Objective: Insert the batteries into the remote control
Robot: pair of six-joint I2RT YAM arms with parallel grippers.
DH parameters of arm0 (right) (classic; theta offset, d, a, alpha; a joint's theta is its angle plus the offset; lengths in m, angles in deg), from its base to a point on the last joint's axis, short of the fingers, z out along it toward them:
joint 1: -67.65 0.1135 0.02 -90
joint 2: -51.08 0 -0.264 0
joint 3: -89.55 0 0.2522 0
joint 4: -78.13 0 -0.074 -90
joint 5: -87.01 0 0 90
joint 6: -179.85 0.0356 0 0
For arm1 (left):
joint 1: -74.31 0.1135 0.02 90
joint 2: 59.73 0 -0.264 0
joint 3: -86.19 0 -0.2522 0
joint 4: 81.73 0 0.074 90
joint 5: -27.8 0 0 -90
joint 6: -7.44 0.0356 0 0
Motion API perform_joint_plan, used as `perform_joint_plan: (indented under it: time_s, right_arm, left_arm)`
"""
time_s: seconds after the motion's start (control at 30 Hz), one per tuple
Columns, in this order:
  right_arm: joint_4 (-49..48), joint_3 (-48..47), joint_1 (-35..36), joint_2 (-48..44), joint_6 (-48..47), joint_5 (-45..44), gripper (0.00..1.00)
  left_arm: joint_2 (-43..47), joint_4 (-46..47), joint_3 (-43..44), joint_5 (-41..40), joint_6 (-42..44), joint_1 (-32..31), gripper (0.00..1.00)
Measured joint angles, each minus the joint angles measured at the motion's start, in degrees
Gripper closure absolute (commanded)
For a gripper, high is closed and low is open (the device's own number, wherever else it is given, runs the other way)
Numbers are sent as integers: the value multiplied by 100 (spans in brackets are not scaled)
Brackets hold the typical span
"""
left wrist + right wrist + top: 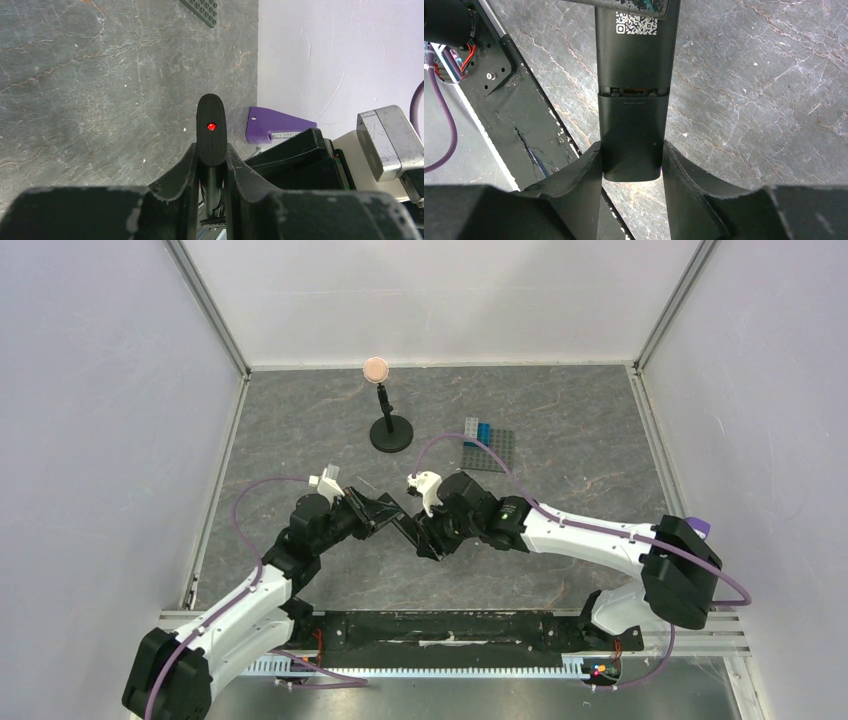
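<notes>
The remote control [405,528] is a slim black bar held above the table between both grippers. My left gripper [211,150] is shut on one end of it; that end faces the left wrist camera and shows a red light [211,126]. My right gripper [631,150] is shut on the other end, on the back cover [633,135]. A narrow gap [633,91] separates this cover from the rest of the back, which carries a white QR label [636,23]. In the top view the left gripper [378,512] and right gripper [428,537] meet at the table's middle. The batteries are hidden.
A black stand with a pink disc [390,430] stands at the back centre. A grey studded baseplate with blue bricks [488,445] lies to its right. A purple part [275,125] sits by the right wall. The black base rail [450,625] runs along the near edge.
</notes>
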Motion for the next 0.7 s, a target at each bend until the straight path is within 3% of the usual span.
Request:
perform_joint_plan:
  time_s: [0.4,0.7]
  right_arm:
    - [44,-2,13,85,-212,72,43]
    - [39,-4,26,42,-214,-31,13]
  left_arm:
    - [-376,68,0,37,-479,-2,98]
    - [-352,92,0,37,-636,-4,98]
